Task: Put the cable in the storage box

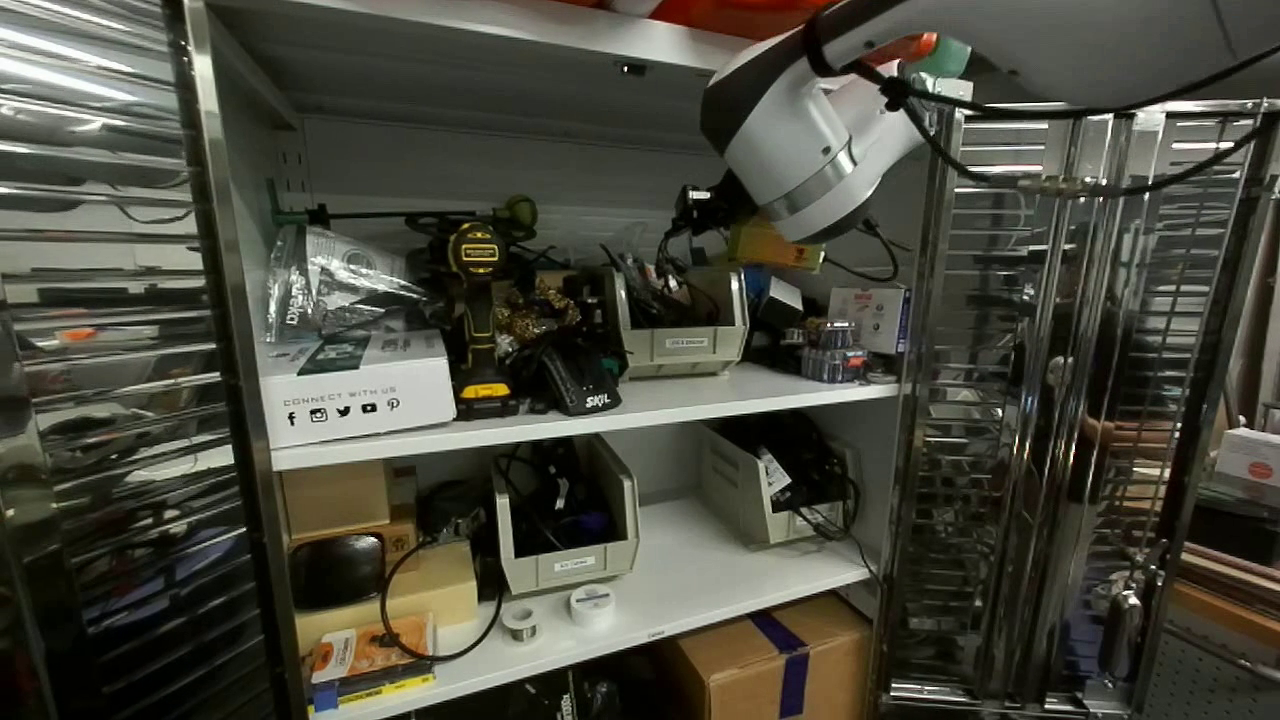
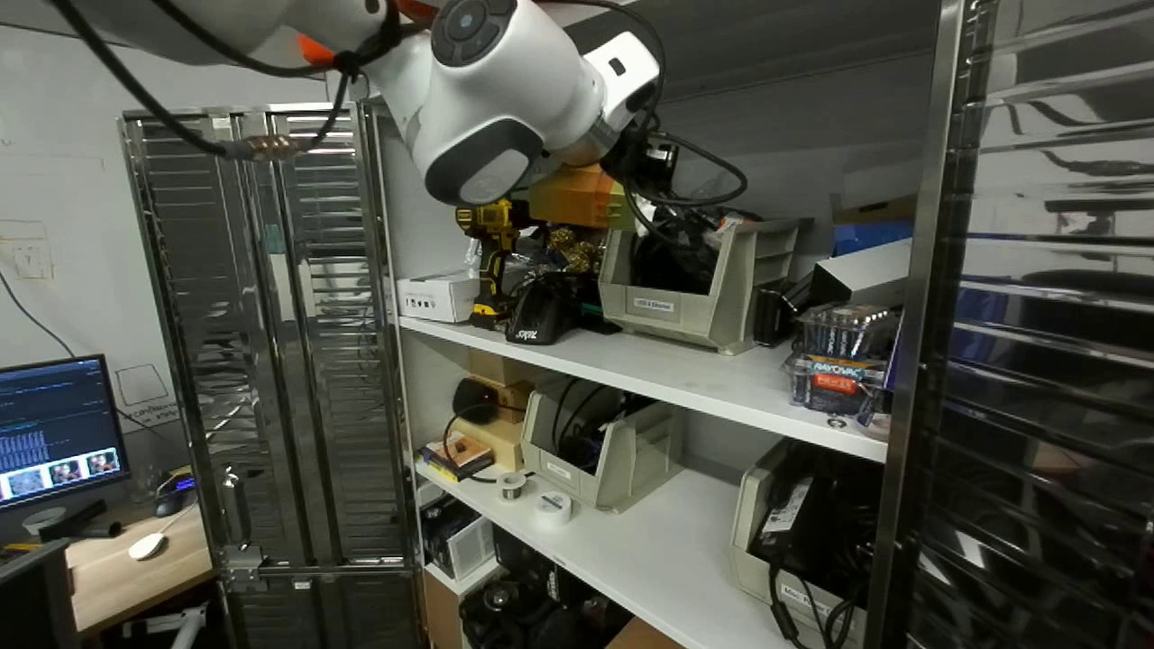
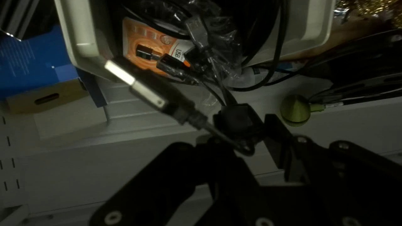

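Black gripper [image 3: 241, 133], partly closed, clasps the cable [image 3: 185, 113], its gripped stretch too murky

Upper surface [image 2: 703, 371]: I record a yellow-and-black drill [image 1: 478, 320], upright, just beside a white printed box [image 1: 350, 400]; a battery pack [image 2: 834, 374] sits near the opposite end. Lower surface [image 1: 690, 565]: I find a small spool [image 1: 520, 627] just beside a white roll [image 1: 592, 606]. Below, I note a cardboard carton [image 1: 735, 665] bearing purple tape [image 1: 793, 685].

upper shelf [image 2: 757, 379] (white) | storage box [image 1: 690, 362] | drill [image 1: 481, 318], upright | printed box [image 1: 350, 392]
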